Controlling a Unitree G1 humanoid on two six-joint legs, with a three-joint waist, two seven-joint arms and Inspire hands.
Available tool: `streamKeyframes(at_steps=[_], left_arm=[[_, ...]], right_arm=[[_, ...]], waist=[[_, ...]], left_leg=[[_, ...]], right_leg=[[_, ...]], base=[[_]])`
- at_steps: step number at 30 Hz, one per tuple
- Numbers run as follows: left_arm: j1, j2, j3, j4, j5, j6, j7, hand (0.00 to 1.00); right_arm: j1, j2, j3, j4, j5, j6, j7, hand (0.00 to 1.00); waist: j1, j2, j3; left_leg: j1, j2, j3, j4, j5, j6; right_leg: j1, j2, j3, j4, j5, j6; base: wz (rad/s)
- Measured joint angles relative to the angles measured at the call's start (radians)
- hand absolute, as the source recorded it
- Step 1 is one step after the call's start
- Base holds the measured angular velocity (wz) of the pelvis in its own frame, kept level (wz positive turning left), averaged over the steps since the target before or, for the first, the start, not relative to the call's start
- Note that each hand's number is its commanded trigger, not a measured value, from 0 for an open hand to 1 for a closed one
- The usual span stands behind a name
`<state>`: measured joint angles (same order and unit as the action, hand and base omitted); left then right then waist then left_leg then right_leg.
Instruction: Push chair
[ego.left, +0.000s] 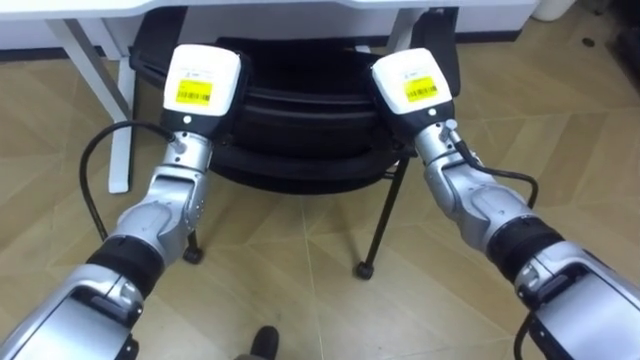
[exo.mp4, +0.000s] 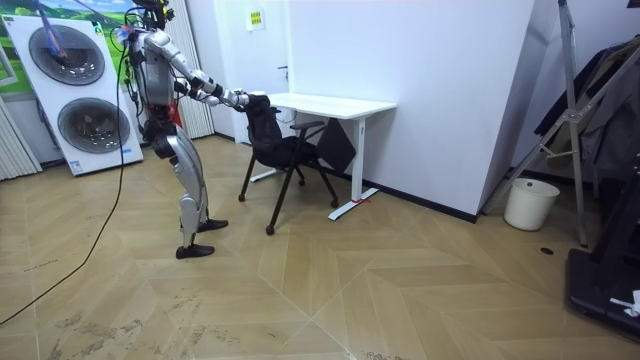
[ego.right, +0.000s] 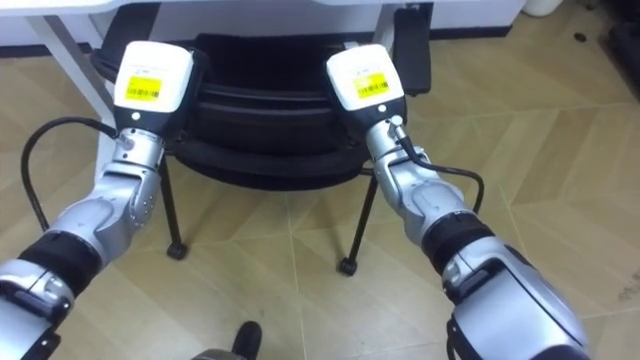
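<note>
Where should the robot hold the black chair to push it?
Hold the chair by the top of its backrest, from behind, wide apart. The backrest faces the robot and the seat points at the desk, so the left hand and right hand there should push it straight.

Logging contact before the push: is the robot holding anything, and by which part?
The left hand and the right hand lie on the backrest top of the black chair. Whether they grip it or merely press it cannot be told.
</note>
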<state>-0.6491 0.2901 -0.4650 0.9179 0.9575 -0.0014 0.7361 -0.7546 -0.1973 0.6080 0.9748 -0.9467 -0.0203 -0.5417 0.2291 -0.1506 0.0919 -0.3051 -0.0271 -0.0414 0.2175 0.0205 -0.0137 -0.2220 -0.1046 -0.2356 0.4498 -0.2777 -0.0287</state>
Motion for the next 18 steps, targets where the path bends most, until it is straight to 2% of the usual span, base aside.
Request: streamKeyframes(at_steps=[3,4,5,8,11,15,18], left_arm=[[0.000,0.000,0.004,-0.001,0.000,0.000,0.000,1.00],[0.000,0.000,0.004,-0.002,0.000,0.001,-0.001,1.00],[0.000,0.000,0.004,-0.002,0.000,0.001,-0.001,0.00],[0.001,-0.001,0.005,-0.002,0.000,0.001,-0.004,0.00],[0.005,-0.011,0.020,-0.003,-0.001,0.007,-0.007,0.00],[0.014,-0.077,0.107,-0.035,-0.059,0.016,-0.039,0.00],[0.015,-0.099,0.133,-0.046,-0.103,0.005,-0.051,0.00]], right_arm=[[-0.003,0.002,0.001,0.000,0.000,0.003,0.000,1.00],[-0.003,0.002,0.001,0.000,0.000,0.003,0.000,0.52],[-0.003,0.002,0.002,0.000,0.001,0.004,0.000,0.00],[-0.004,0.003,0.003,0.000,0.003,0.006,0.000,0.00],[-0.009,0.020,0.000,0.000,0.022,0.035,0.019,0.00],[-0.050,0.044,-0.001,0.025,0.130,0.081,0.115,0.00],[-0.067,0.052,-0.003,0.041,0.183,0.102,0.159,0.00]], waist=[[0.003,0.001,-0.0004],[0.004,0.001,-0.0004],[0.006,0.001,-0.0005],[0.008,0.001,-0.0005],[0.008,0.000,-0.0009],[0.023,-0.005,-0.0051],[0.025,-0.013,-0.0105]], left_leg=[[0.003,-0.001,-0.014,-0.004,0.000,-0.002],[0.004,-0.002,-0.019,-0.004,0.000,-0.004],[0.005,-0.002,-0.020,-0.004,-0.001,-0.005],[0.008,-0.002,-0.023,-0.005,-0.002,-0.006],[0.012,-0.002,-0.023,-0.005,-0.002,-0.007],[0.016,-0.002,-0.022,-0.006,-0.002,-0.010],[0.021,-0.003,-0.026,-0.006,-0.001,-0.011]], right_leg=[[0.005,-0.001,-0.012,-0.002,-0.001,0.000],[0.008,0.000,-0.015,-0.004,-0.001,0.000],[0.009,0.000,-0.015,-0.004,-0.002,0.000],[0.012,0.000,-0.016,-0.003,-0.005,-0.002],[0.014,0.000,-0.015,-0.003,-0.005,-0.003],[0.015,0.000,-0.015,-0.001,-0.006,-0.004],[0.023,-0.001,-0.024,-0.001,-0.006,-0.004]], base=[[0.05],[0.04],[0.00],[0.00],[-0.01],[-0.04],[0.05]])
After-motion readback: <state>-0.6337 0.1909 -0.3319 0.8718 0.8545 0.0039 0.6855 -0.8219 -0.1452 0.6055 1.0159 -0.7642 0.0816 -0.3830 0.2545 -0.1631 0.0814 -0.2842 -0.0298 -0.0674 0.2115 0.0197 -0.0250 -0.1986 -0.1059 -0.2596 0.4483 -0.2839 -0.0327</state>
